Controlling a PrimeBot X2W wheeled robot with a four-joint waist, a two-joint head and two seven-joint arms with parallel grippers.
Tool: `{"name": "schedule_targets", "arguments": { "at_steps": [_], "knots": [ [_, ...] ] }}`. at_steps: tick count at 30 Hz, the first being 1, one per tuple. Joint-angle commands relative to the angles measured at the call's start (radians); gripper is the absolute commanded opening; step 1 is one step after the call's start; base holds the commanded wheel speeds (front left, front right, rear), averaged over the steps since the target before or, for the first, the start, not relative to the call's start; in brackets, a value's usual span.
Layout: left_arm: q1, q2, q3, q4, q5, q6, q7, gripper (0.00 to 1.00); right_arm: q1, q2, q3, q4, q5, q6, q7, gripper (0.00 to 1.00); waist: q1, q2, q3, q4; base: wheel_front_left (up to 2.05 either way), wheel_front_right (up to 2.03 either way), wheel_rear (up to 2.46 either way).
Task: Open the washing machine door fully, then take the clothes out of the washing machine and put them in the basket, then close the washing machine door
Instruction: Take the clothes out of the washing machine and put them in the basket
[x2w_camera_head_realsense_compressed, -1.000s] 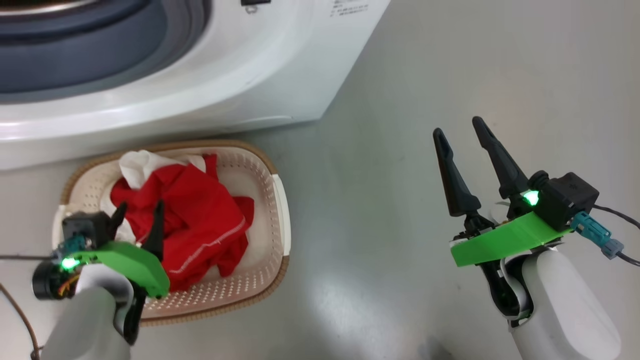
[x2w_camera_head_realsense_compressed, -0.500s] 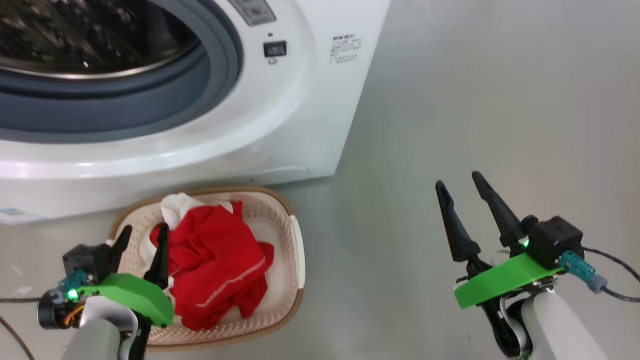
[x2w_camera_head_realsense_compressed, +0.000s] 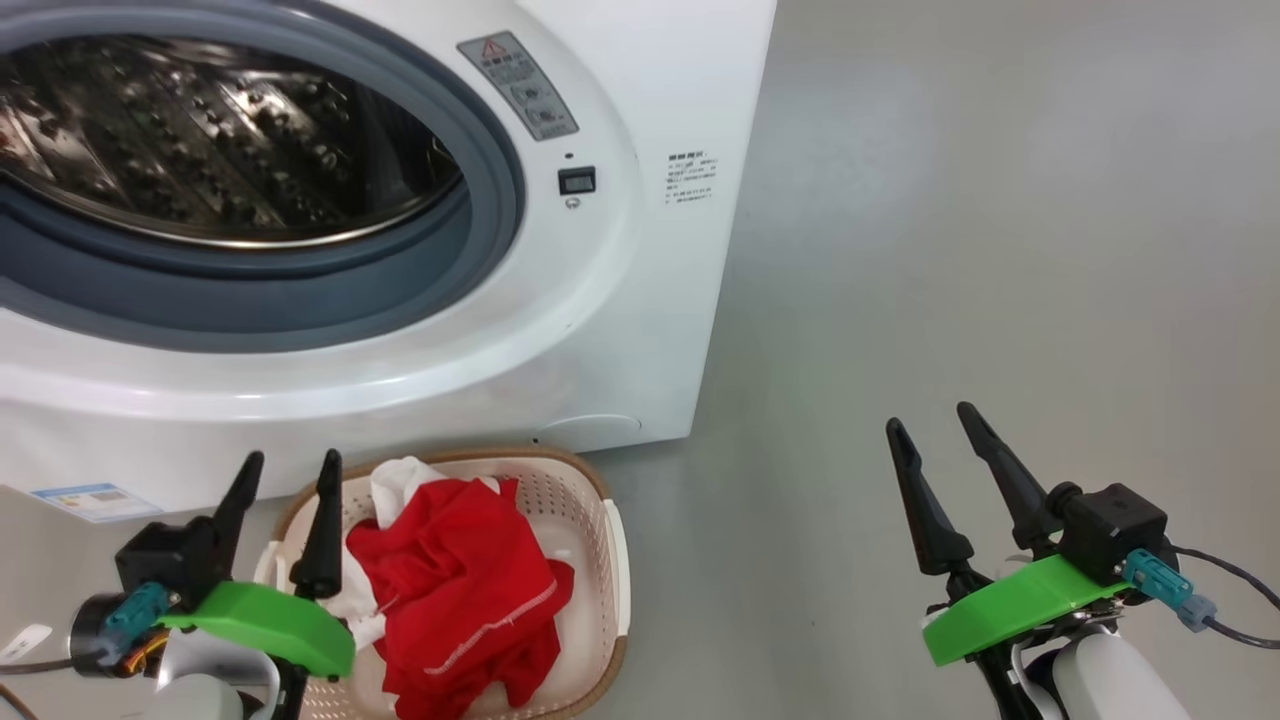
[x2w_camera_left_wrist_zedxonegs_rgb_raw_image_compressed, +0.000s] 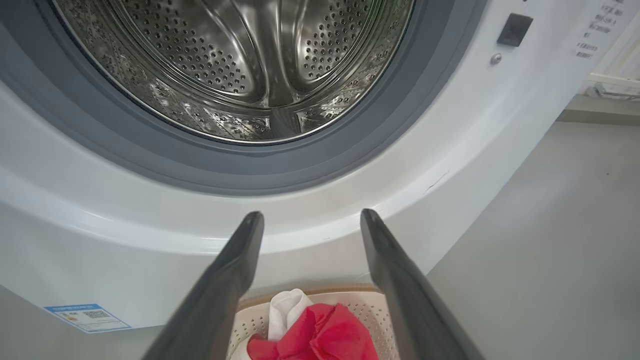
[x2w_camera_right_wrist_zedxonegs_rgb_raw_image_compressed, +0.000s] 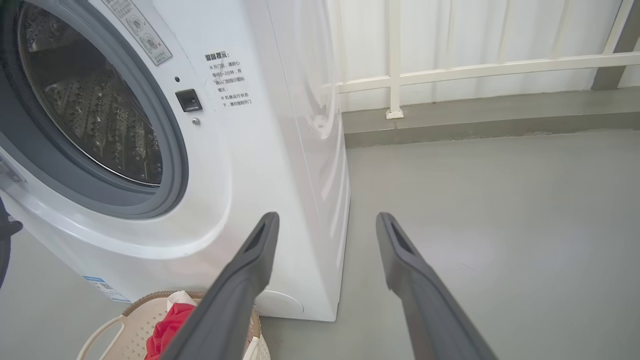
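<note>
Both stood spread wide and empty: left gripper (x2w_camera_head_realsense_compressed: 292, 460) at eight o'clock by the basket (x2w_camera_head_realsense_compressed: 598, 497) holding the clothes (x2w_camera_head_realsense_compressed: 460, 590), right gripper (x2w_camera_head_realsense_compressed: 929, 418) at four o'clock above the floor (x2w_camera_head_realsense_compressed: 950, 230)

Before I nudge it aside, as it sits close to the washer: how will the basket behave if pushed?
The basket is thin perforated plastic, so probably light. Low and wide on the smooth floor, it should slide rather than tip. The clothes heaped in it look floppy and may slump over the rim.
</note>
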Motion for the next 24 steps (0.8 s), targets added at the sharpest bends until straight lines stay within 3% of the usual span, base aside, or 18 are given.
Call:
{"name": "schedule_targets", "arguments": {
  "at_steps": [1,24],
  "knots": [
    [0.016,0.017,0.039,-0.055,0.009,0.001,-0.005,1.0,0.009,0.0,0.016,-0.024,-0.013,0.006,-0.006,1.0,0.0,0.0,-0.019,0.006,0.0,0.0,0.0],
    [0.181,0.001,0.12,-0.4,0.057,0.001,-0.005,1.0,0.073,-0.016,-0.017,-0.046,-0.013,0.006,-0.006,1.0,0.0,0.0,-0.088,0.019,0.0,0.0,0.0]
  ]
}}
